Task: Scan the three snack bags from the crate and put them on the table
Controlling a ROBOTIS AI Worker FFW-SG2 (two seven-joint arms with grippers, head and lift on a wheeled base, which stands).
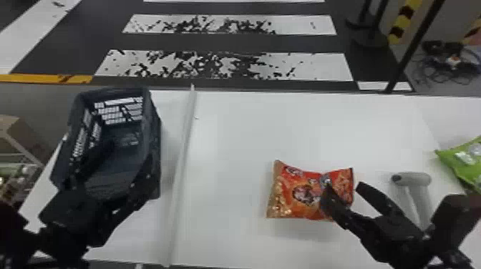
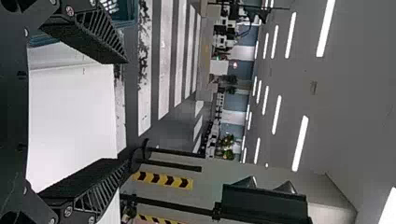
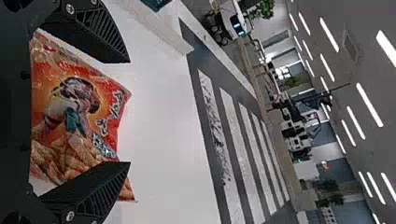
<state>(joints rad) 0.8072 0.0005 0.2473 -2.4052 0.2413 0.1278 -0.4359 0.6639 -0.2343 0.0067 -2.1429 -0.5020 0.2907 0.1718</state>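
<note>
The red snack bag was seen flat on the white table, w/ its long axis laid approx. side to side, and its right end was crossed in the head view by one finger of the R gripper. By this gripper the bag was approached nearest; most of it was located to the left of the fingertips, and whether it was touched cannot be told. The R fingers were spread wide w/ nothing held betw. them, and the wrist was pointed fwd and somewhat left, rolled a bit. The scanner was placed just right of the bag, the green bag farther right. The L gripper, also spread wide, was kept by the crate. If a grasp was intended, a small leftward, downward shift was prob. needed; if the bag was already scanned, only withdrawal.
</note>
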